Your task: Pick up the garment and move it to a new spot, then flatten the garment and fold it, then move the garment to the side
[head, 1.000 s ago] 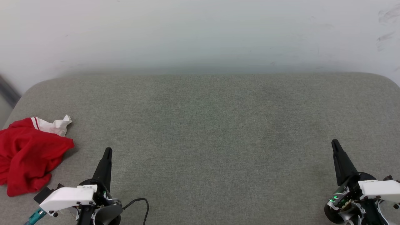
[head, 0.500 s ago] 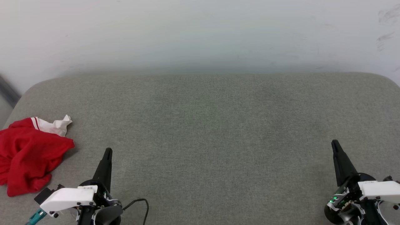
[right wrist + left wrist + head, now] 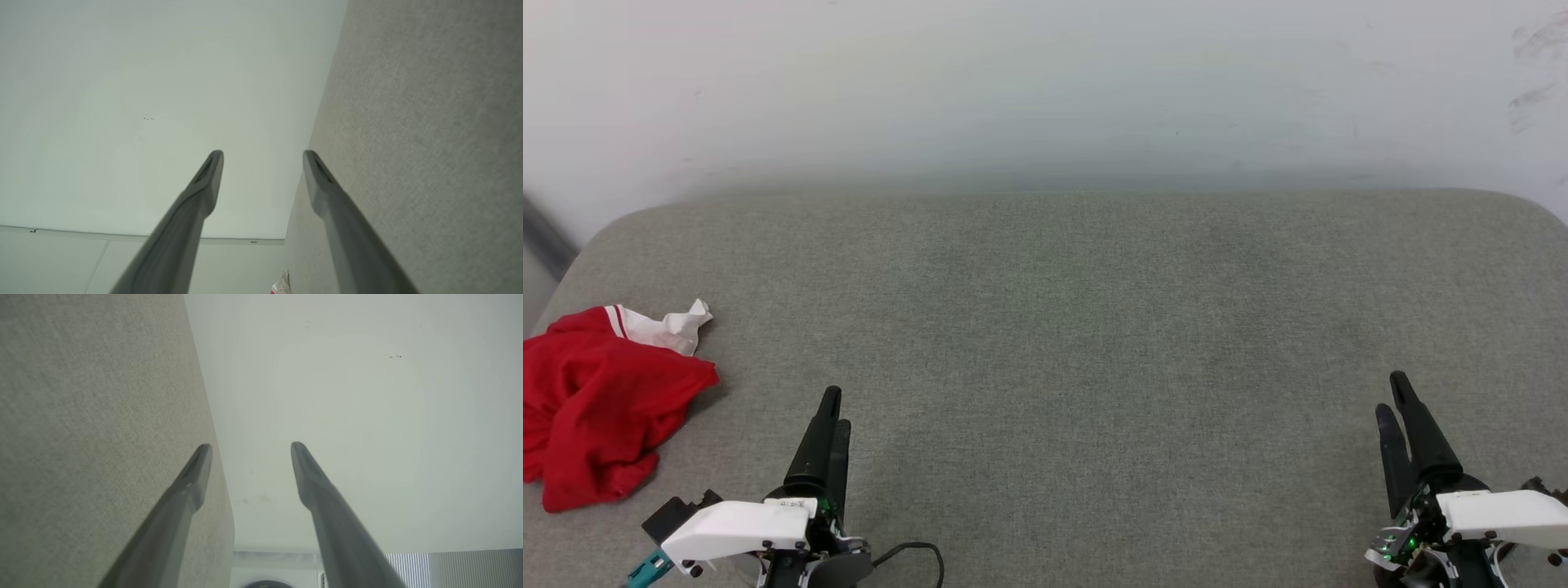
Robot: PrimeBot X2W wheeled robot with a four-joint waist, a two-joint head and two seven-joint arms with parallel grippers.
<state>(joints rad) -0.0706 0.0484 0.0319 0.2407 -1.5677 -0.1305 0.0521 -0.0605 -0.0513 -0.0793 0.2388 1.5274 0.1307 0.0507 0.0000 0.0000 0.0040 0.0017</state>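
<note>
The left claw [image 3: 834,411] stands open with nothing between its two long dark fingers, which in its own wrist view are spread well apart above the edge of the grey padded table [image 3: 1062,327], with the pale wall [image 3: 1045,82] behind. It hovers over the near left part of the table, fingers pointing away from the robot, and a black cable [image 3: 913,551] loops beside its base. The right claw [image 3: 1390,394] is open and empty as well, over the near right corner and well apart from everything else. The shirt [image 3: 600,408] lies crumpled in a red heap at the far left edge of the table, near the left claw but not touching it, and partly cut off by the edge of the head view. A white sleeve [image 3: 666,327] with striped trim pokes out of the top of the heap. No lettering can be seen in this bunched state. The shirt looks like thin, soft, light cloth that will sag and trail when lifted, and will probably slide little on the woven table cover. The raised fold nearest the left claw, or the sleeve, seems the easiest place to pinch. A grip on a single layer may pull the heap open, so a thick bunch is likely safer for carrying it.
</note>
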